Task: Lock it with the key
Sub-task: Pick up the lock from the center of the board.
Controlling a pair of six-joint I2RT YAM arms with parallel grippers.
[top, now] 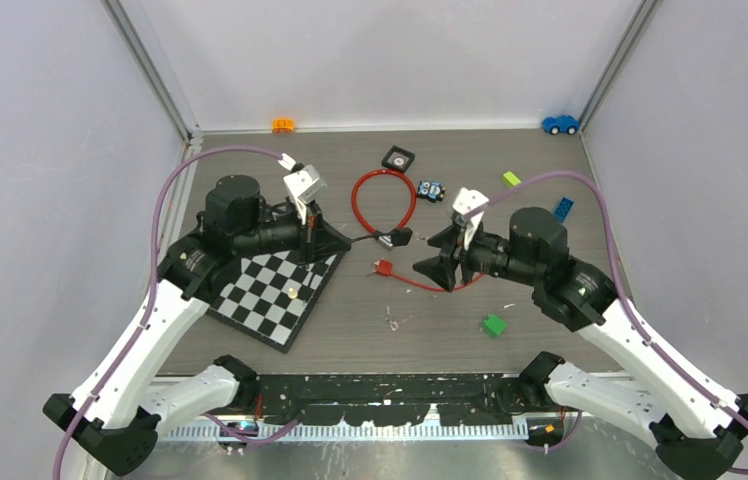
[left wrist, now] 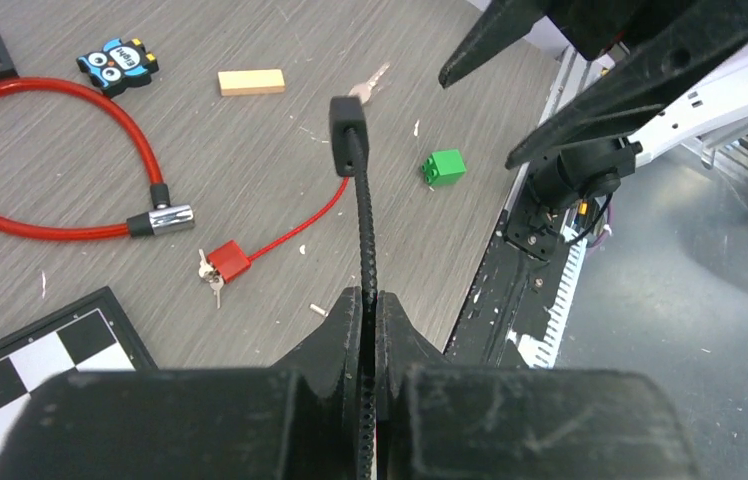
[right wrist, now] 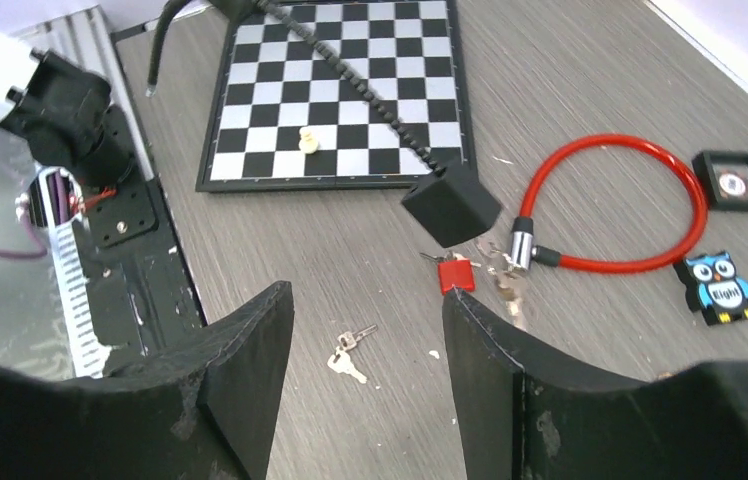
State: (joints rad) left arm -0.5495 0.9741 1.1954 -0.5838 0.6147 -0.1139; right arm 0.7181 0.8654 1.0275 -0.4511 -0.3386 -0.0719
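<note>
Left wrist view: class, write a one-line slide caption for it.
Left hand shut on a black ribbed cable tipped with a black lock head; red cable loop lies on the table nearby.

Left gripper [left wrist: 370, 300] clamped, right gripper [right wrist: 367, 300] spread wide.

Chessboard's [top: 270, 295] far corner beneath the left arm [top: 240, 225]; thin red wire [top: 402, 281] partly behind the right tool [top: 422, 255].

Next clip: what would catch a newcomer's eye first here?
The left gripper is clamped shut on a black ribbed cable, its block-shaped lock head pointing toward the table centre. The open right gripper faces it from the other side. Behind them lies a bright red cable loop, and a chessboard sits under the left arm.
</note>
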